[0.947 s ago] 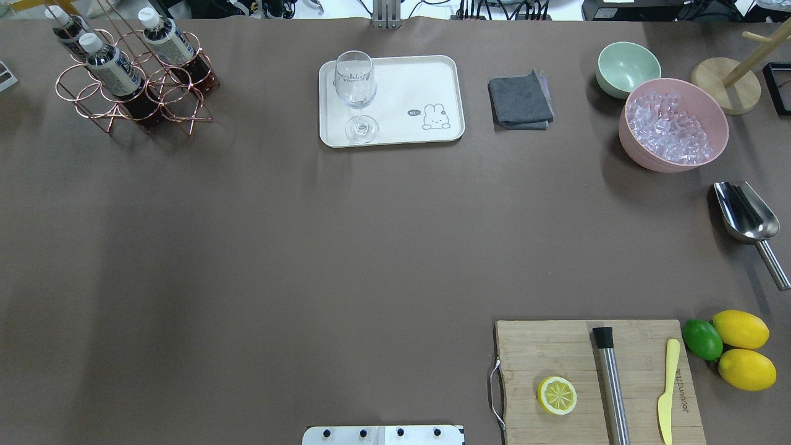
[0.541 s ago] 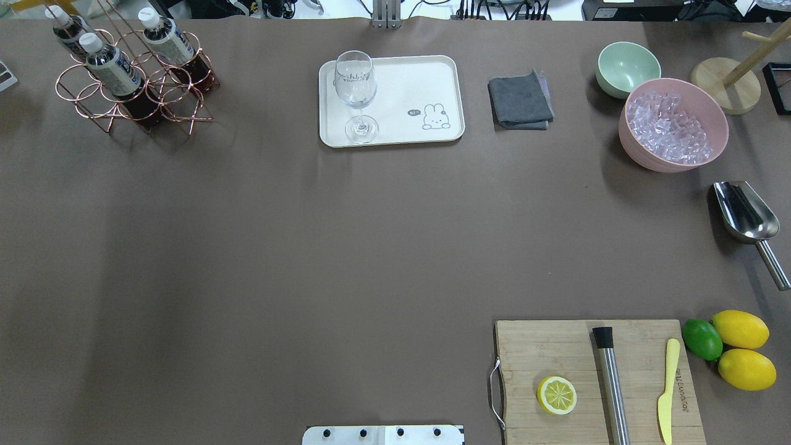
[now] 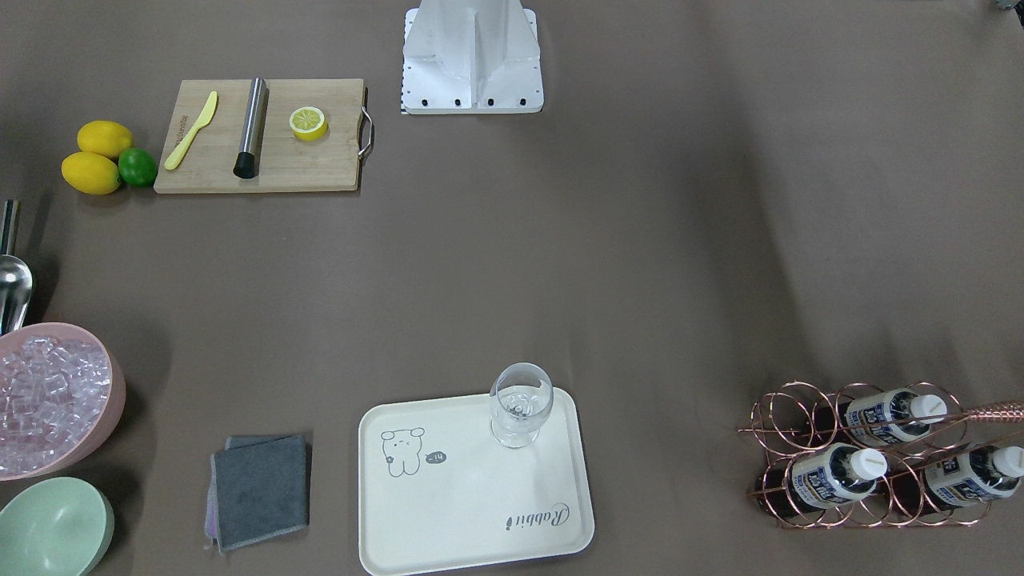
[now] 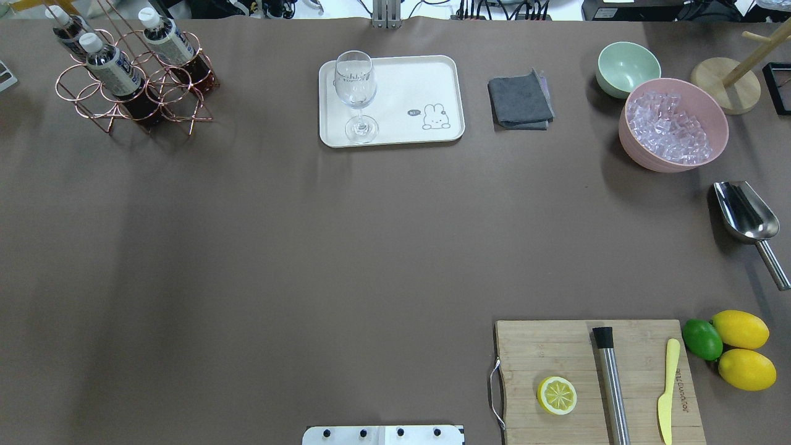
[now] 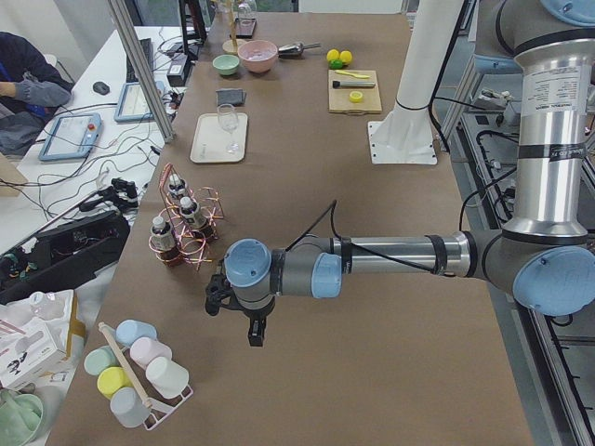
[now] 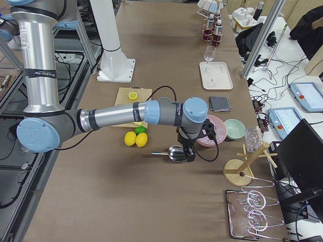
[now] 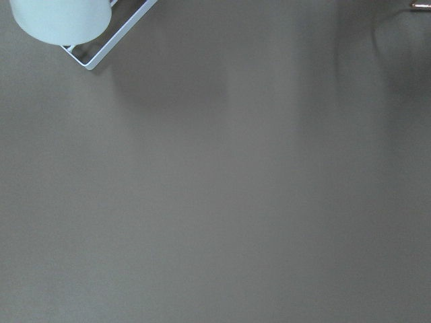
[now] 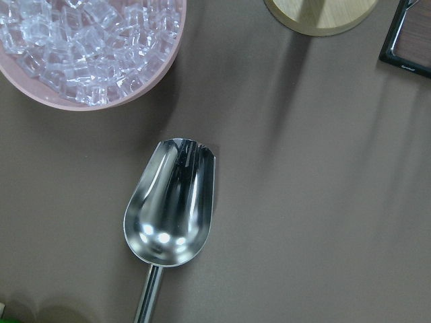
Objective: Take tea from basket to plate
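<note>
Tea [image 4: 114,71]: three small clear bottles, dark brown, upright in rose-gold wire basket [image 4: 162,83]; cream rectangular tray [image 4: 408,80] well apart. My left gripper [image 5: 253,330], right gripper [image 6: 189,155]: how their jaws stand, I cannot tell.

Silver arms [image 5: 390,255] with pale blue joint caps [image 5: 247,263]

The left claw [image 5: 254,336] and the right claw [image 6: 191,157] show only in the side views, too small to tell how their jaws stand. Under the right claw, the scoop [image 8: 170,208] loses its handle past the lower edge, and the ice bowl [image 8: 84,103] is cut by the top edge. The left claw's own view catches only part of a pale mug [image 7: 60,17] and a corner of its wire rack [image 7: 114,42]. Near the left claw, the basket [image 3: 800,416] has its handle cut off at the front view's edge. The print on the tea bottles [image 3: 828,478] is too small to read.
</note>
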